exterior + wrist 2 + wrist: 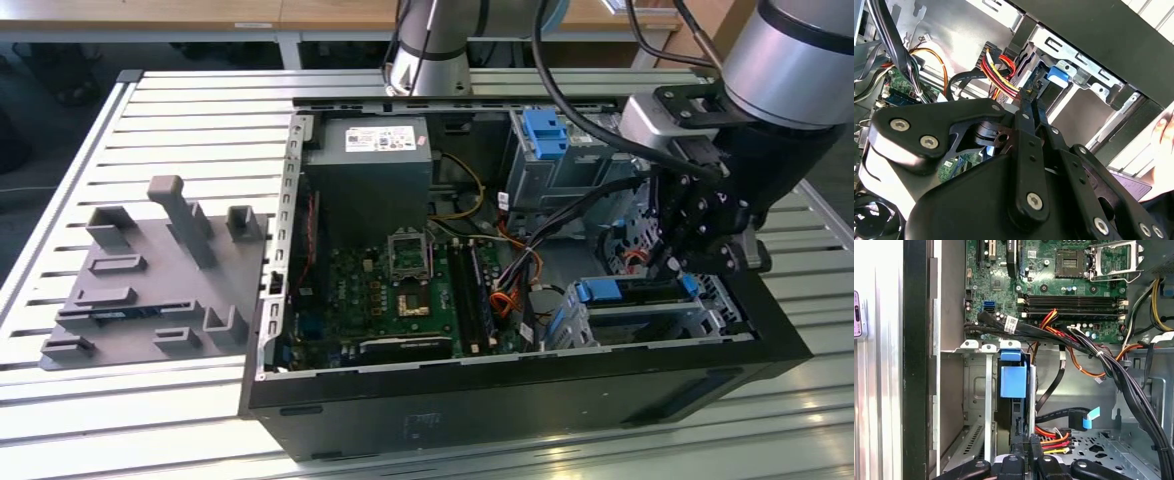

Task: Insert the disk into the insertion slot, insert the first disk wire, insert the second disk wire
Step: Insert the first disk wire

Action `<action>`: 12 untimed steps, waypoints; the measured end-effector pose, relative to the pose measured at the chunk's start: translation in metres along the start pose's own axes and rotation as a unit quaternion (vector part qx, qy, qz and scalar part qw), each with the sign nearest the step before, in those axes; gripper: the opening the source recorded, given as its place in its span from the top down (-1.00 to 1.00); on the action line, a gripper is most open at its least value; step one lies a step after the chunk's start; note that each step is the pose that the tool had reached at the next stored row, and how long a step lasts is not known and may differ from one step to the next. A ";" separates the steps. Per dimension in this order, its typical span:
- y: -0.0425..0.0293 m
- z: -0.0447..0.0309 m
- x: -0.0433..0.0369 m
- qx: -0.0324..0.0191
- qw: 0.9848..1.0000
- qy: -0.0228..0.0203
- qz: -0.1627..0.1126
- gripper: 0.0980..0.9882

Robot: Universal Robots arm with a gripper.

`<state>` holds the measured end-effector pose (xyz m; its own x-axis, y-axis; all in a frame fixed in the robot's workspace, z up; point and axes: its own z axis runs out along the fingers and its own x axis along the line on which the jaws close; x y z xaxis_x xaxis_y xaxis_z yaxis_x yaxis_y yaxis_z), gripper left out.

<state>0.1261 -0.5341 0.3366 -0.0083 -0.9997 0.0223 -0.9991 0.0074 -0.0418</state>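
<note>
Exterior view first, starting at its left. A grey moulded fixture (147,270) sits on the slatted table, well apart from the work. Next comes the open computer case, with its motherboard (400,290) in the middle and a taller grey box with a blue clip (547,130) on the far side.

Toward the exterior view's right, at the near corner of the case, is the insertion slot (630,324), the low perforated cage. The disk (603,290) stands in it on edge. I judge it seated or nearly so, because its blue carrier shows along the top of the cage. Its long axis runs left to right across this view.

The gripper (678,272) comes down from above at the right-hand end of that blue edge, so almost the whole length of the disk lies to the left of the tips.

In the first wrist view I'm looking along that axis. The disk (1013,381) runs straight away from the gripper (1024,445), in line with it and not off to one side. Red and yellow wires (1051,440) lie just beside it.

In the second wrist view the fingers (1024,120) are drawn close together. I can't make out whether they pinch the carrier's edge or only rest at it.
</note>
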 end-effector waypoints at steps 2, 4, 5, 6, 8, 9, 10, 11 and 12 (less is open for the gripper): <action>0.0000 0.0007 0.0012 0.000 1.000 0.000 0.000 0.85; 0.0000 0.0012 0.0021 0.000 1.000 0.000 0.000 0.85; 0.0000 0.0015 0.0023 0.000 1.000 0.000 0.000 0.85; 0.0000 0.0016 0.0024 0.000 1.000 0.000 0.000 0.85; 0.0000 0.0021 0.0025 0.000 1.000 0.000 0.000 0.85; -0.0002 0.0024 0.0025 0.000 1.000 0.000 0.000 0.85; -0.0006 0.0027 0.0025 0.000 1.000 0.000 0.000 0.85; -0.0009 0.0029 0.0025 0.000 1.000 0.000 0.000 0.85; -0.0013 0.0032 0.0025 0.000 1.000 0.000 0.000 0.85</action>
<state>0.1275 -0.5367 0.3335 -0.0083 -0.9997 0.0222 -0.9991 0.0073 -0.0418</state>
